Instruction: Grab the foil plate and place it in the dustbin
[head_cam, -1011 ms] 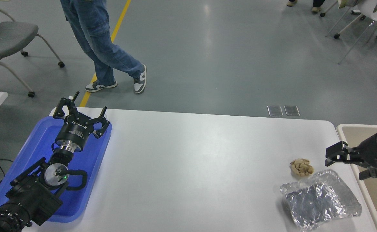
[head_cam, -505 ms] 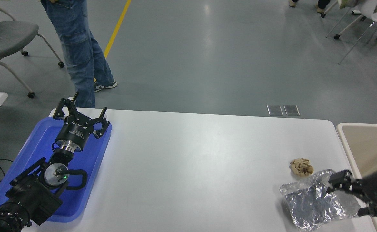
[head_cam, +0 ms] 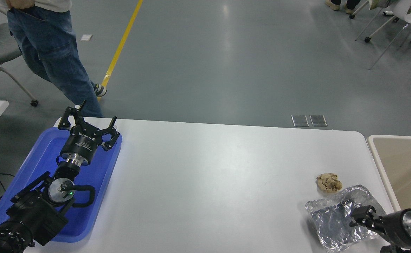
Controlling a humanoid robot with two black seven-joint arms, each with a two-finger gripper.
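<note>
Item: foil plate [head_cam: 335, 219]. Lay flat at the near right corner of the counter [head_cam: 212, 175], its wrinkled rim facing up, not yet lifted.

Item: right hand [head_cam: 358, 215]. You had it reaching in from the near right edge, low over the plate's right half, one finger overlapping the foil. The fingers were spread, not pinching the rim.

Item: dustbin [head_cam: 377, 154]. Stood just beyond the counter's right edge, close to the plate.

Item: tan lump [head_cam: 329, 182]. Sat just far of the plate, apart from it.

Item: left hand [head_cam: 87, 123]. Fingers spread, parked over the blue tray [head_cam: 101, 186] at the far left.

Step in hand, as judged: the grasp. Your next move would call for a firm pinch on the rim, a lift, then a short carry right over the dustbin.
</note>
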